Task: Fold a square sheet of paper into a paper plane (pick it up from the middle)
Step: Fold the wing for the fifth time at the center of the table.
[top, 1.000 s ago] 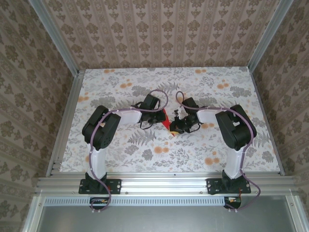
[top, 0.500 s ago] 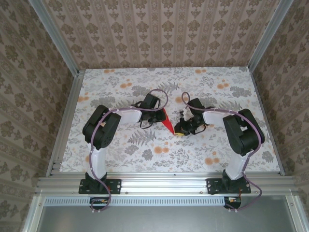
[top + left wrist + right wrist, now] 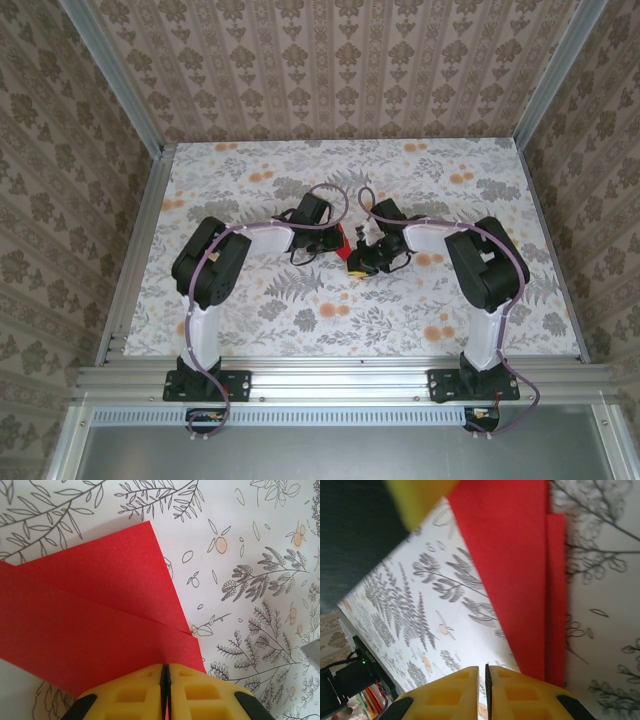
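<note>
Left gripper (image 3: 165, 672) is clamped on an edge of the red paper (image 3: 90, 615); right gripper (image 3: 482, 674) is pressed together just beside the paper's long edge; both meet mid-bench (image 3: 420, 170), well apart from walls (image 3: 330, 70) and rails (image 3: 135, 250); the paper lies folded in overlapping layers with straight, sharp edges.

Tabletop (image 3: 250, 170): white, grey fern and orange flower print. Wallpaper (image 3: 330, 60) far, left, right: beige damask pattern. Aluminium rail (image 3: 340, 380) along near edge.
</note>
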